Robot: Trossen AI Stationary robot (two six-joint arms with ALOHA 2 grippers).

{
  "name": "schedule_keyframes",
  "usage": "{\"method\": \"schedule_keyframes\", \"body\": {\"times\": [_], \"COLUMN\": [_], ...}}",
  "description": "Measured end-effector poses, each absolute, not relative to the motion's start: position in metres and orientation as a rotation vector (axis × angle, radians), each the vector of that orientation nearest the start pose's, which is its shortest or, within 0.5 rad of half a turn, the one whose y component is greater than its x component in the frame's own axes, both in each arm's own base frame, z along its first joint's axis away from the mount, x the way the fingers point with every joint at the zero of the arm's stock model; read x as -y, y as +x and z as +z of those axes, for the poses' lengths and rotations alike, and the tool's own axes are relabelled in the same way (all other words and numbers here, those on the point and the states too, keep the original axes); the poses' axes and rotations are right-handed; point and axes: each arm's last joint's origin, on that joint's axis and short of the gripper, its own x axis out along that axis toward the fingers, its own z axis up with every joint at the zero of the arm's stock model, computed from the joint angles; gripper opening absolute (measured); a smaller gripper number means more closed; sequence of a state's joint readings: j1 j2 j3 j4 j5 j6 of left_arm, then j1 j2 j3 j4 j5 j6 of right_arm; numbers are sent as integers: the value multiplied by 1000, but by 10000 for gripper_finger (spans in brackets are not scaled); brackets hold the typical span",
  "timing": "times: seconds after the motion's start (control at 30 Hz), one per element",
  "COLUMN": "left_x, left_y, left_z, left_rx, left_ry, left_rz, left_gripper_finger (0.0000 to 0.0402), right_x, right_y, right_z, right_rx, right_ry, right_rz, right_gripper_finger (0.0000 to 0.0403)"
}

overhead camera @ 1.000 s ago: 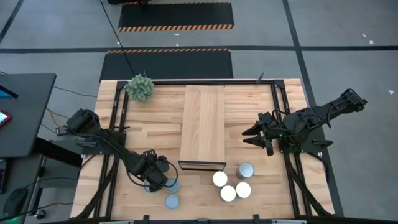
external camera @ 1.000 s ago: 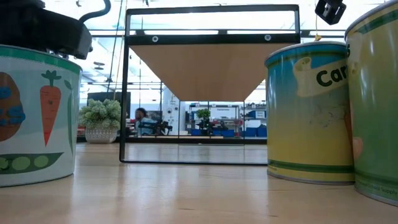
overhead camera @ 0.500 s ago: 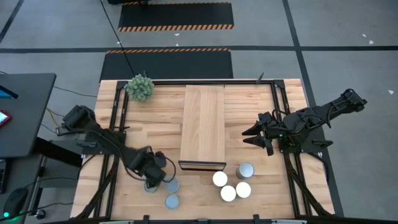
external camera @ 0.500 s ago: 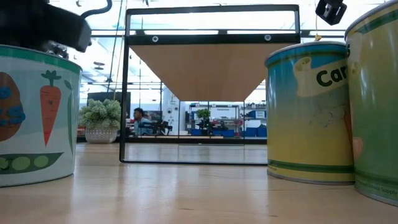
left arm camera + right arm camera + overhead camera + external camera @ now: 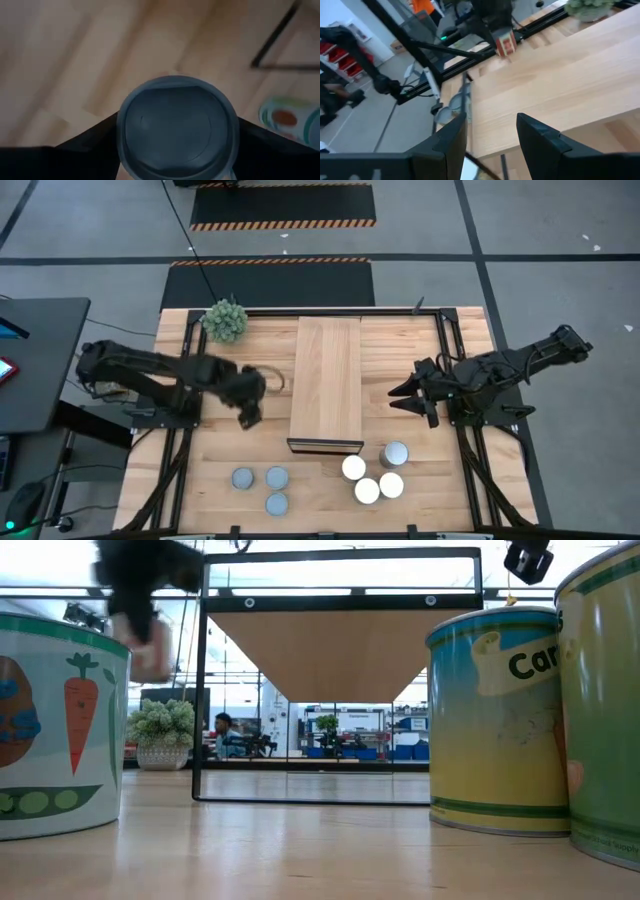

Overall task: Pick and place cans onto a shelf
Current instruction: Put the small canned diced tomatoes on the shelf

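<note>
Shelf bare: nothing placed yet. Left pincer clamped on one can, lifted beside shelf's left edge. Seven cans waiting along desk's front edge. Right pincer partly open, idle near shelf's right side.

Left tool raised, seemingly clamped – right tool parted, idle

Blue-grey-topped cans: four on table, one held. White-topped cans: three. One shelf.

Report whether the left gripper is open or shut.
Shut on a can: the left gripper carries it beside the shelf.
</note>
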State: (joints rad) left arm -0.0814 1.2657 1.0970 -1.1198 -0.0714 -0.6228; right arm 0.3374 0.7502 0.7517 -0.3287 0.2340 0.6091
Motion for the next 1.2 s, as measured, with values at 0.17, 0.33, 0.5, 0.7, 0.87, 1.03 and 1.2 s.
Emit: {"method": "schedule_keyframes", "body": {"times": [0.17, 0.33, 0.5, 0.7, 0.87, 1.03, 1.2], "left_x": [-26, -63, -95, -130, -147, -148, -152], "left_y": [240, 265, 297, 341, 378, 410, 431], "left_z": [311, 332, 346, 351, 343, 337, 327], "left_rx": [-1145, -1110, -1095, -1087, -1076, -1020, -940], "left_ry": [-387, -304, -185, -75, -57, -30, -8], "left_rz": [427, 429, 395, 355, 331, 319, 330], "left_gripper_finger": [291, 291, 292, 292, 292, 292, 292], "right_x": [-37, -24, -8, 9, 15, 15, 15], "right_y": [158, 160, 162, 162, 161, 162, 162], "right_z": [311, 310, 310, 310, 310, 310, 311], "right_rx": [-341, -329, -308, -288, -286, -287, -285], "right_ry": [504, 471, 459, 478, 481, 479, 473], "right_rz": [-53, -124, -219, -311, -332, -326, -324], "right_gripper_finger": [179, 179, 179, 179, 179, 179, 179]}}
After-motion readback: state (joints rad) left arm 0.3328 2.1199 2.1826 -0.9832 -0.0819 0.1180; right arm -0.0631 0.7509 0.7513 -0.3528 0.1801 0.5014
